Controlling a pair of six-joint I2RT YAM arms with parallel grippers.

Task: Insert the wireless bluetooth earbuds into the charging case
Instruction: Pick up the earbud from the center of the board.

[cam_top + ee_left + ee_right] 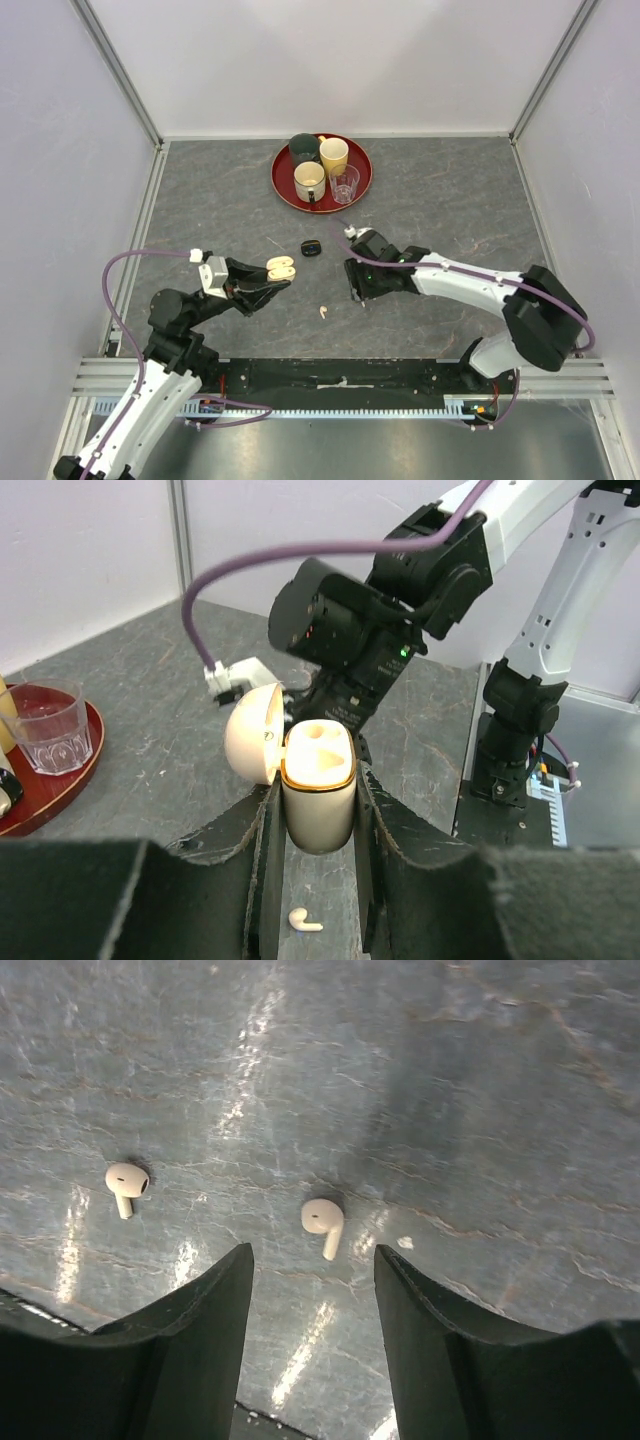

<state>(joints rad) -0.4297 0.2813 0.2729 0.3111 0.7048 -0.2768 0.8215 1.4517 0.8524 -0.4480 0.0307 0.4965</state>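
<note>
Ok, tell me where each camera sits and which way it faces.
Top external: above and behind the arms, looking down on the table; both arms show, left gripper, right gripper.
Left wrist: looks forward over the clamped cream case at the right arm; own fingers show.
Right wrist: looks down on two cream earbuds; own fingers apart.
Shared: top and left wrist show the case and red tray.

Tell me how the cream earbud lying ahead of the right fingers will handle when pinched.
The earbud looks tiny, so probably very light. Its smooth rounded head may squirt from the fingers. Lying flat, it likely skids if nudged.
</note>
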